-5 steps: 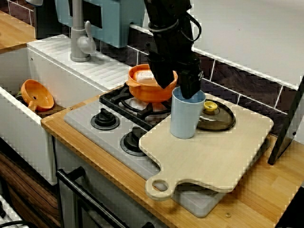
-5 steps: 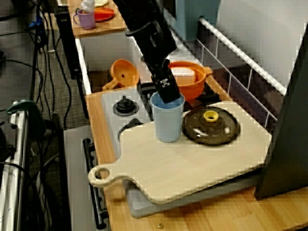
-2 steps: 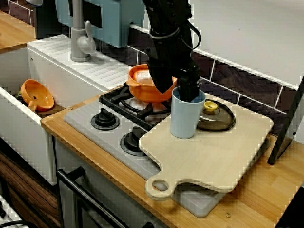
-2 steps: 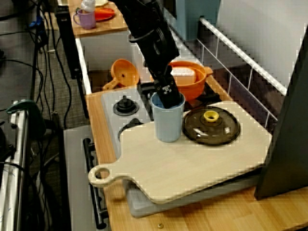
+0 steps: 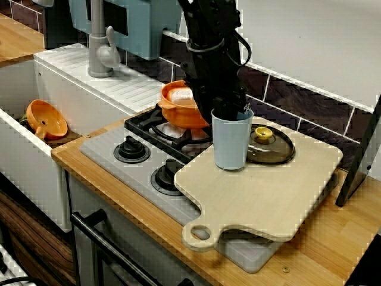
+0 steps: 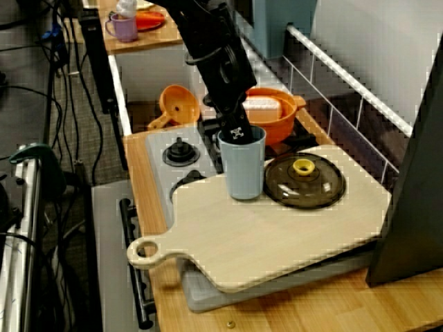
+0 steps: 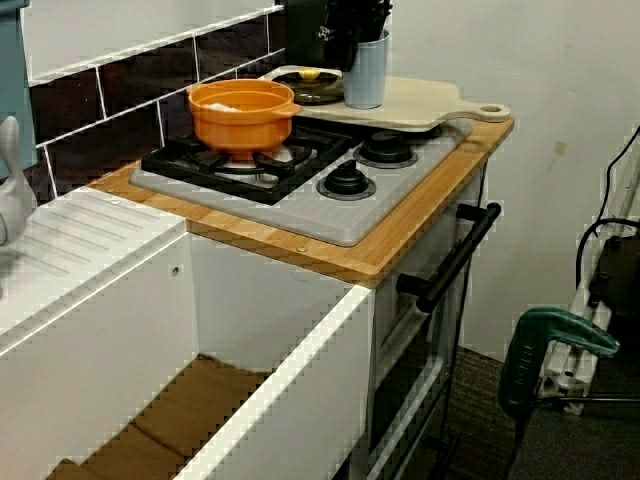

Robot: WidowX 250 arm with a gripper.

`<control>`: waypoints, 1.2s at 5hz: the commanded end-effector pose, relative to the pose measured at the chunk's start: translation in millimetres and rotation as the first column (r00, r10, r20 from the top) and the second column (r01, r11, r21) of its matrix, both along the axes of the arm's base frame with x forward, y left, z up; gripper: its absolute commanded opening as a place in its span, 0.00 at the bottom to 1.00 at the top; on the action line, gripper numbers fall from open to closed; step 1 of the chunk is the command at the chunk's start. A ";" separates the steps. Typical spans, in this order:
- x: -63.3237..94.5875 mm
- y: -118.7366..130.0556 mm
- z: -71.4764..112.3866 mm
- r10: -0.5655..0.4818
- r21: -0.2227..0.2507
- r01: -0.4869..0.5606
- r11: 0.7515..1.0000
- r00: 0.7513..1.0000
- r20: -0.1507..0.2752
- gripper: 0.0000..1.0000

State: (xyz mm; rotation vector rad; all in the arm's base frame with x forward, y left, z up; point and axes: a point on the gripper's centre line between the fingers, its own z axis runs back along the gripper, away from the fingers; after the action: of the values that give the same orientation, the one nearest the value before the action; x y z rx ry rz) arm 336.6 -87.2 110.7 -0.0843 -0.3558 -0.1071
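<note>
A light blue cup (image 5: 232,143) stands upright at the far-left part of a pale wooden cutting board (image 5: 268,193), which lies over the right side of the hob. My black gripper (image 5: 229,112) comes down from above with one fingertip inside the cup's mouth and the other outside, clamped on the rim. The tips themselves are hidden by the cup wall. In the side view the cup (image 6: 242,169) stands under the gripper (image 6: 237,133), its base on the board (image 6: 277,238). From the sink end, cup (image 7: 365,75) and gripper (image 7: 355,30) appear far back.
A dark glass lid with a yellow knob (image 5: 275,150) lies on the board just right of the cup. An orange pot (image 5: 178,110) sits on the back burner directly behind it. Hob knobs (image 5: 131,149), an orange funnel (image 5: 47,119) in the sink, a grey tap (image 5: 101,47).
The gripper sank deeper into the cup and closed on its rim. The cup shifted slightly left from where it stood on the board.
</note>
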 end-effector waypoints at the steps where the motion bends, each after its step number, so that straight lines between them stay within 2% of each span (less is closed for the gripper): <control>1: 8.8 10.9 24.2 -0.004 -0.029 0.003 1.000 1.000 -0.013 0.00; 2: 8.4 17.2 33.8 -0.011 -0.027 0.011 1.000 1.000 -0.024 0.00; 3: 7.0 22.9 42.0 -0.023 -0.007 0.023 1.000 1.000 -0.016 0.00; 4: 4.6 26.7 50.0 -0.030 0.005 0.030 1.000 1.000 0.000 0.00; 6: 7.9 39.1 78.2 -0.005 0.028 0.004 1.000 0.999 0.036 0.00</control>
State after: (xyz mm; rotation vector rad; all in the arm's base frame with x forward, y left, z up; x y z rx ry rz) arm 340.3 -51.7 163.0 -0.0544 -0.3101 -0.1249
